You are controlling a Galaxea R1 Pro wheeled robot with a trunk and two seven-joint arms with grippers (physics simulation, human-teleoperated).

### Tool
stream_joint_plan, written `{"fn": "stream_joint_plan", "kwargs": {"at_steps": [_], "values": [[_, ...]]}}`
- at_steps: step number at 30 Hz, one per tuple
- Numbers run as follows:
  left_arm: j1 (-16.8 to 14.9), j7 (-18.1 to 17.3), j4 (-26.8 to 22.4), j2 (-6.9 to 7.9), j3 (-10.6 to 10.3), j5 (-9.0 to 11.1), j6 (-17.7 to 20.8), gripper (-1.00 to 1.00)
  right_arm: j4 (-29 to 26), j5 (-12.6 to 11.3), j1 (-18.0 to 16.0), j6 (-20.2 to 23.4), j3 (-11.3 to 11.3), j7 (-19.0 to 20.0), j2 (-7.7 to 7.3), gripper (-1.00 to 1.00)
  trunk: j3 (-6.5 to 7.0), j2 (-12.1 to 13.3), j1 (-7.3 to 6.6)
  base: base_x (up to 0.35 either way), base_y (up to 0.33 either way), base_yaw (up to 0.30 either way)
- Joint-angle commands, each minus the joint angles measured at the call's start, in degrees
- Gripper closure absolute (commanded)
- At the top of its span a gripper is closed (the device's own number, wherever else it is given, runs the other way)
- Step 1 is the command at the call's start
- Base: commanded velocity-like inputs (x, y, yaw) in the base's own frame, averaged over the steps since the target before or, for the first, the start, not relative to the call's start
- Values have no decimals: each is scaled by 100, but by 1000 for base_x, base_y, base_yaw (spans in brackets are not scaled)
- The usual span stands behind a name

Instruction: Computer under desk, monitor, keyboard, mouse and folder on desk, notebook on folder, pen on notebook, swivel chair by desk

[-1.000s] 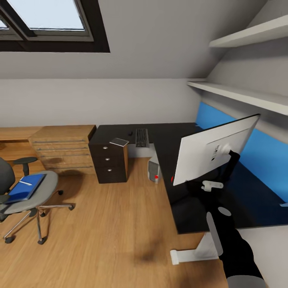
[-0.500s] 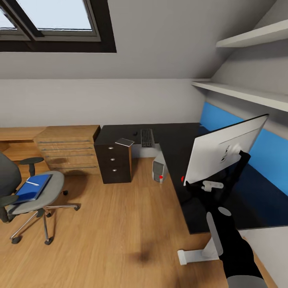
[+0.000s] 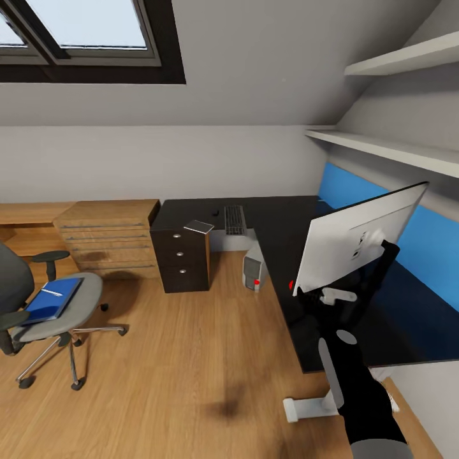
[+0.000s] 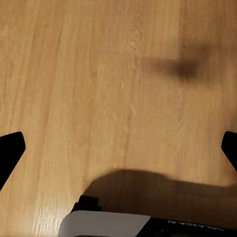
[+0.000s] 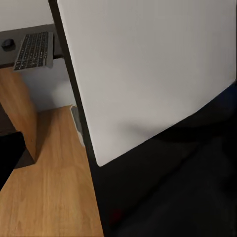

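Head view: monitor point(image 3: 347, 245) sits on the black desk point(image 3: 280, 220), white back toward the camera, tilted, on its black stem. The right arm point(image 3: 357, 382) reaches up to just below the panel; its gripper end is lost against the dark stem and base, so I cannot tell whether it's spread or closed, or gripping anything.

Keyboard point(image 3: 234, 219) lies on the far run of the desk, mouse point(image 3: 215, 212) just beside it. Computer point(image 3: 254, 265) stands on the floor under the desk edge, red mark on its front. A small flat grey-white item point(image 3: 199, 226) lies on top of the dark drawer unit point(image 3: 182, 258); too small to identify.

Swivel chair point(image 3: 44, 312) is well apart from the desk, out on the wood floor point(image 3: 191, 357). The seat carries the blue folder point(image 3: 51, 298), with the thin white pen point(image 3: 51, 293) lying on top of it. Light wooden drawer chest point(image 3: 108, 239) stands against the wall behind the chair.

Right wrist view adds the close-up: the monitor's point(image 5: 148, 69) white back near the lens, black desk surface point(image 5: 168, 197) beneath it, keyboard point(image 5: 34, 50) and mouse point(image 5: 7, 44) far off, wood floor beside the desk edge.

Left wrist view: bare floor point(image 4: 98, 89) with a soft shadow, the left gripper's point(image 4: 118, 153) two black fingertips point(image 4: 10, 150) at opposite picture edges, spread wide, nothing between them.
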Motion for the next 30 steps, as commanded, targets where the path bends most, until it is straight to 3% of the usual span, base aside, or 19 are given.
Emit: {"fn": "stream_joint_plan", "kwargs": {"at_steps": [1,6,12,20,30], "values": [[-2,-9,0,-1,49,-42,-14,-100,-9,55,-2,-13,40,-135,28,-100,-7,-6,1,0,0,0],[-2,-9,1,-1,49,-42,-14,-100,-8,347,74,-437,452,-934,122,-100,-7,-6,1,0,0,0],[-2,-9,-1,-1,49,-42,-17,-100,4,435,204,-910,1026,-1709,137,-100,-7,-6,1,0,0,0],[-2,-16,0,-1,49,-42,-22,-100,126,451,284,-1631,1202,-2297,139,-100,-7,-6,1,100,102,0],[-2,-18,0,-1,49,-42,-14,-100,149,443,395,-1958,1218,-2369,110,-100,-7,-6,1,60,45,0]]}}
